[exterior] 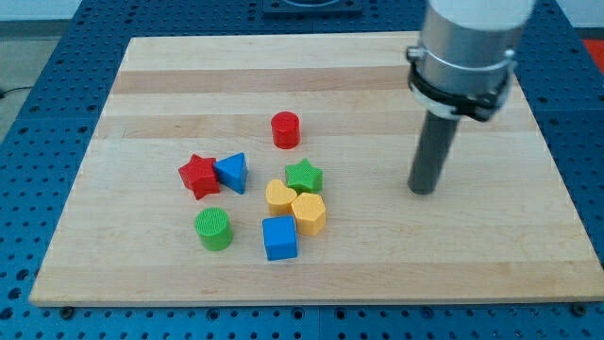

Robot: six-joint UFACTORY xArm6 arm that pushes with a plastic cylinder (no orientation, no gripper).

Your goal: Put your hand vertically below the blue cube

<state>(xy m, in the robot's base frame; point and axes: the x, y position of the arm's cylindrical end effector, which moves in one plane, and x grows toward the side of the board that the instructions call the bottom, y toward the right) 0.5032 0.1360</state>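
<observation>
The blue cube (pixel 280 237) lies on the wooden board (pixel 142 274) near the view's bottom, at the lower end of a cluster of blocks. It touches the yellow hexagon (pixel 310 214) at its upper right. My tip (pixel 421 191) rests on the board well to the view's right of the cluster, about level with the yellow heart (pixel 279 196). It stands apart from every block, to the right of and above the blue cube.
A red cylinder (pixel 285 129) stands at the cluster's top. A red star (pixel 199 176) and a blue triangle (pixel 232 173) touch at the left. A green star (pixel 304 176) sits above the hexagon. A green cylinder (pixel 213 229) lies left of the cube.
</observation>
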